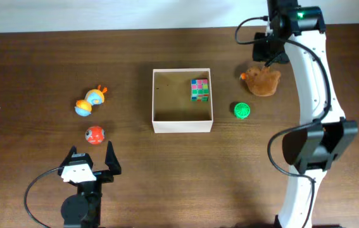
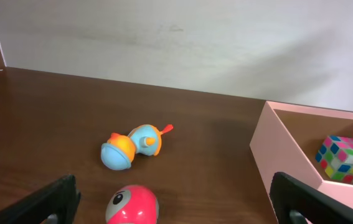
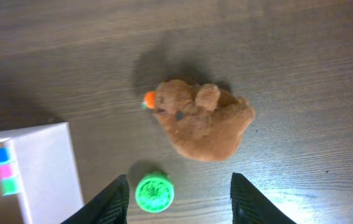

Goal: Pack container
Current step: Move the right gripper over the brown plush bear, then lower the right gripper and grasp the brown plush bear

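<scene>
two hands, both empty: the left hand (image 1: 91,149), low left in the overhead view, gapes fully; the right hand (image 3: 179,180), upper right, stands partly spread over a brown plush toy (image 3: 202,121) and a green ball (image 3: 154,191). the container (image 1: 182,125) sits mid-counter (image 1: 33,57), a colourful puzzle cube (image 1: 199,89) in its upper right corner.

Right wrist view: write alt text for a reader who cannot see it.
A brown plush toy with an orange beak lies on the dark wooden table, seen from above. A small green round toy sits nearer the camera, framed by two spread dark fingers, and a corner of the white container shows at left.
</scene>
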{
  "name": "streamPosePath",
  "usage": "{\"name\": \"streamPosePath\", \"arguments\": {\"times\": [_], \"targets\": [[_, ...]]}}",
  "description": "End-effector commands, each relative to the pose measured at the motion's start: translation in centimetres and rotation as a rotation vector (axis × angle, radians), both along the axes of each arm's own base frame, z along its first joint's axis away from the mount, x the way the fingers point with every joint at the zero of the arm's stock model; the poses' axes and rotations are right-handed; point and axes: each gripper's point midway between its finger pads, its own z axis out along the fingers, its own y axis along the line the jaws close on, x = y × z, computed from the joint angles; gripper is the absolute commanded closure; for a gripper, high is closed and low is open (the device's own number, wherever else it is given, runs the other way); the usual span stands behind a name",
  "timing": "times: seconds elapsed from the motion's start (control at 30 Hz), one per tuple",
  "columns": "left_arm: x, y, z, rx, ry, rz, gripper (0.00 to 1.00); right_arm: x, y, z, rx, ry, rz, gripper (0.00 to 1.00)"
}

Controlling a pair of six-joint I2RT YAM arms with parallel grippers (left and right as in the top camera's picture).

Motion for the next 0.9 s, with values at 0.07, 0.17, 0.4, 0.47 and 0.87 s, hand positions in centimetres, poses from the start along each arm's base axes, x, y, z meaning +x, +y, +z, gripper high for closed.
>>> {"name": "streamPosePath", "arguments": {"times": [0.07,0.17,0.4,0.47,0.87], "targets": [[-0.1,0.2,0.0,0.016,-0.003,0.007,0.01,1.0,-1.6,-4.6,-0.006,0.079,-0.039,0.51],[-0.1,0.2,0.0,0.016,-0.003,0.007,0.01,1.5,-2.0,-6.2,-0.006,0.098,-0.046,0.50],[-0.1,0.2,0.0,0.016,-0.003,0.007,0.01,3.2,-2.5,-7.0,-0.013,0.053,-0.033,0.50],[-0.1,0.2,0.0,0.016,-0.003,0.007,0.01,3.6,-2.8,-7.0,-0.013,0.038,-0.036,0.50],[-0.1,0.2,0.0,0.016,-0.003,0.007,0.01,4.2,-4.1,-9.4,-0.012,0.058,-0.060,0.50]]}}
